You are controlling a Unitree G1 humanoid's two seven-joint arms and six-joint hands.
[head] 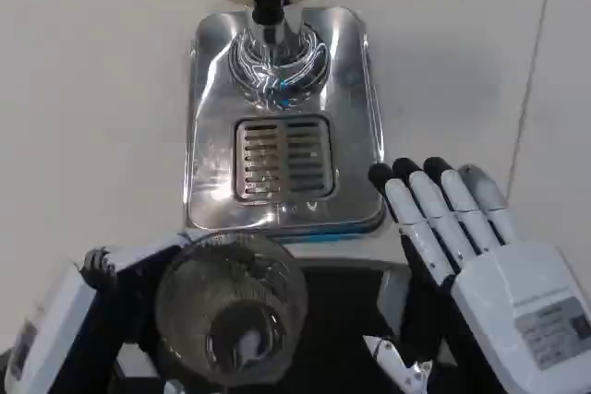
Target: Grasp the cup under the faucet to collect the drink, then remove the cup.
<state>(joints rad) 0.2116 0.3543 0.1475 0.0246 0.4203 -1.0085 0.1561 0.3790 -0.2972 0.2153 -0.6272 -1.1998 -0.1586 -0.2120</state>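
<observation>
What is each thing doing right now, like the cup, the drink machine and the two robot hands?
Cup: upright, held by the left hand, off the tray, not under the faucet; contents hard to tell.
Left hand: wrapped around the cup's side.
Right hand: open, fingers straight, holding nothing, beside the tray.
Faucet: nothing beneath it, no visible flow.
Tray: shiny, with a bare grate.

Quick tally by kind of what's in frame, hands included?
Robot hands: 2, left hand and right hand
Clear glass cup: 1
Steel drip tray with slotted grate: 1
Dispenser faucet: 1
Total: 5
</observation>
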